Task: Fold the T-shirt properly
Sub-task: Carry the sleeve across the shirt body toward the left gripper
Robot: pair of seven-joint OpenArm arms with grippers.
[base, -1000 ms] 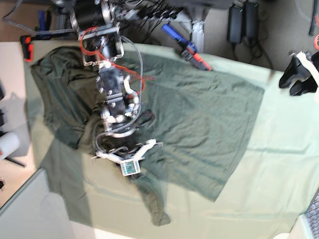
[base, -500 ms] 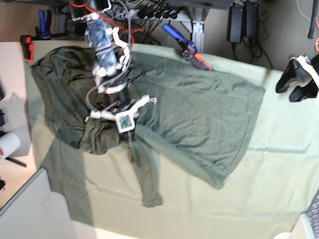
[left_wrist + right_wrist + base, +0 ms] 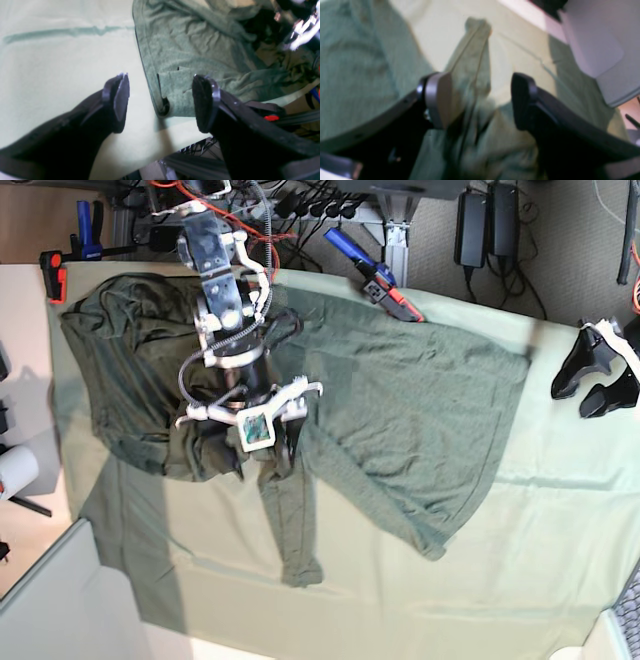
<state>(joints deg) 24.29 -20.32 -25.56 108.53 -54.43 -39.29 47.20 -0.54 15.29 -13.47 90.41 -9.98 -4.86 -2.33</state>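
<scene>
**Both jaws parted over a half-spread shirt: snag risk and garment axis**

Right gripper (image 3: 480, 100): jaws stand apart, straddling a narrow strip of the dark olive-green heathered knit T-shirt (image 3: 400, 410); the wrist view is blurred, and whether cloth touches the inner pad cannot be told. Left gripper (image 3: 160, 100): jaws likewise apart and empty, hanging off past the far hem corner, above the pale, smooth light-green table cloth (image 3: 560, 550).

Risks, as judged. Thin knit may cling to a pad of the right gripper as it lifts, dragging the strip and undoing its lay. The bunched mass at the collar end, beneath the right arm, could be trapped into any fold made over it, leaving a lumpy, crooked result.

Orientation. The shirt lies on the table cloth with its long axis running across the base view: crumpled shoulder end toward that view's left, flat hemmed bottom toward its right. One long strip trails toward the near edge, crosswise to this axis.
</scene>
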